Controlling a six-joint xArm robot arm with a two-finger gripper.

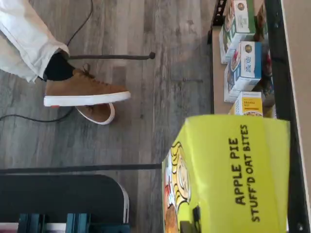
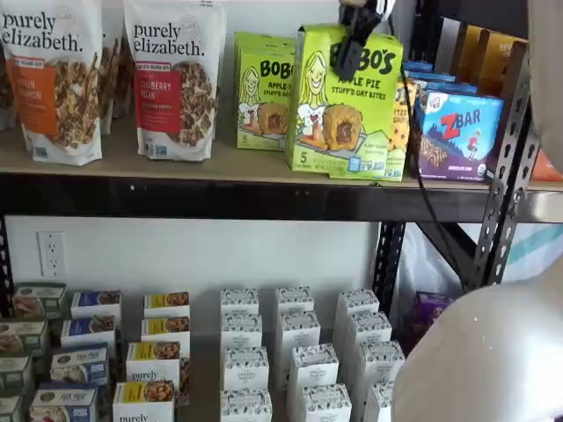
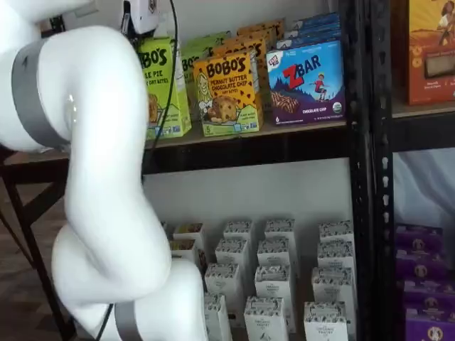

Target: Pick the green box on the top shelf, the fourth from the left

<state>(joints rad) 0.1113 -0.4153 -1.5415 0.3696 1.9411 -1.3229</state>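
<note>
Arm (image 3: pixel 85 177), bulky and white, hides much of the shelves in a shelf view and covers part of the green box (image 3: pixel 165 89). Top shelf (image 2: pixel 220 167) carries that box (image 2: pixel 345 101) at its front edge, forward of a twin. Gripper (image 2: pixel 356 40) hangs from above, black fingers over the box's upper front; whether they clamp it I cannot tell. Lime-green card, "APPLE PIE STUFF'D OAT BITES", a blonde cartoon woman; the wrist view shows it (image 1: pixel 228 174) close up.
</note>
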